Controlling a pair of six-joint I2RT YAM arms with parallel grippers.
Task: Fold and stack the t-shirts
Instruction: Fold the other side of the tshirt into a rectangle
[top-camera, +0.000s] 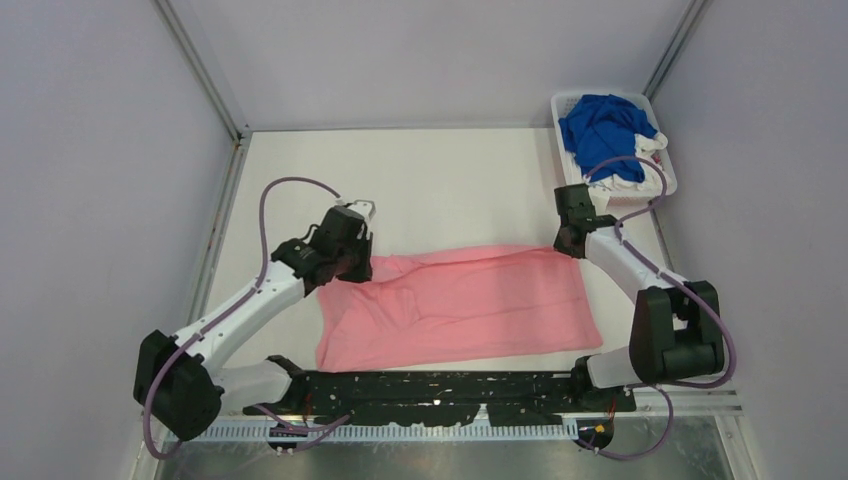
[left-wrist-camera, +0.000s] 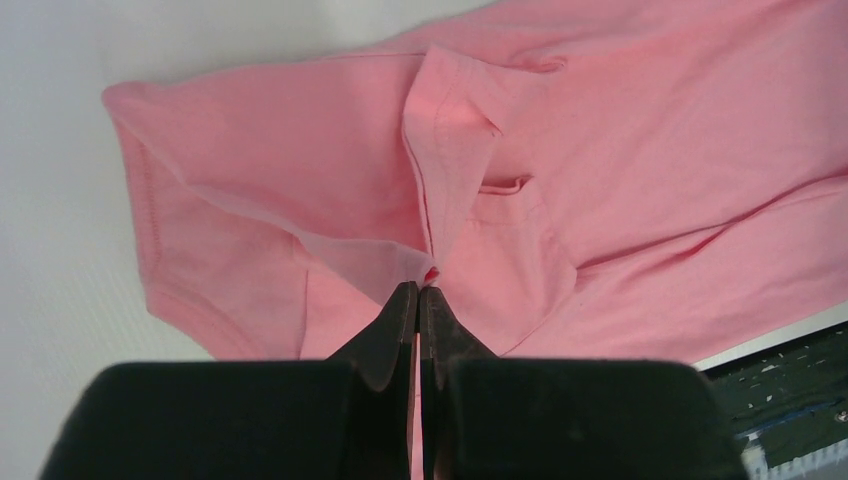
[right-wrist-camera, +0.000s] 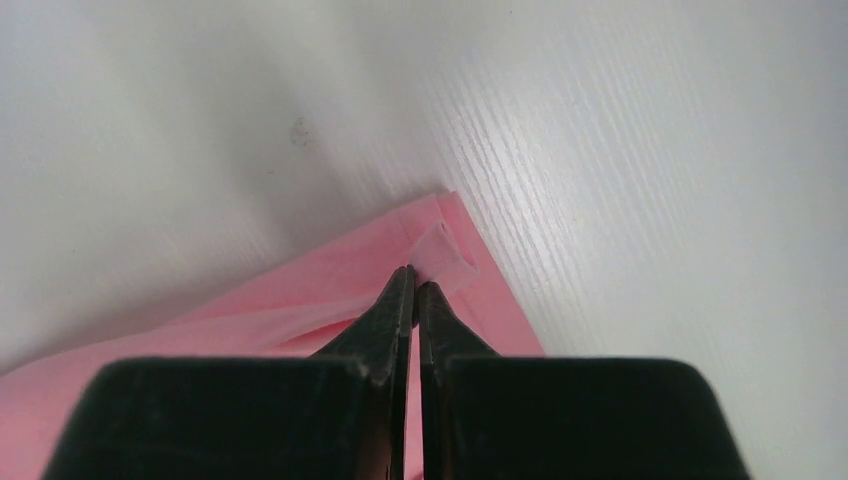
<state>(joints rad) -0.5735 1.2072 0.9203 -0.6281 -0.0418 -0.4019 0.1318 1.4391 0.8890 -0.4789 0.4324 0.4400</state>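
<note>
Pink t-shirt (top-camera: 470, 305), soft wrinkled cloth (roughly rectangular), pinched by left hand (left-wrist-camera: 418, 292), right hand (right-wrist-camera: 414, 277)

We see two arms built alike. The left arm (top-camera: 245, 305) and right arm (top-camera: 625, 262) each have white tubular links joined by blocky black joint housings, with a bulky black shoulder at 7 o'clock and at 4 o'clock of the overhead view. A lilac cable (top-camera: 290, 181) arcs along the left arm, and a matching one (top-camera: 730, 350) curls round the right shoulder. The left gripper (left-wrist-camera: 418, 290) and right gripper (right-wrist-camera: 414, 275) are matte black, with a broad rectangular body and two slim fingers (left-wrist-camera: 385, 335) tapering to points.
</note>
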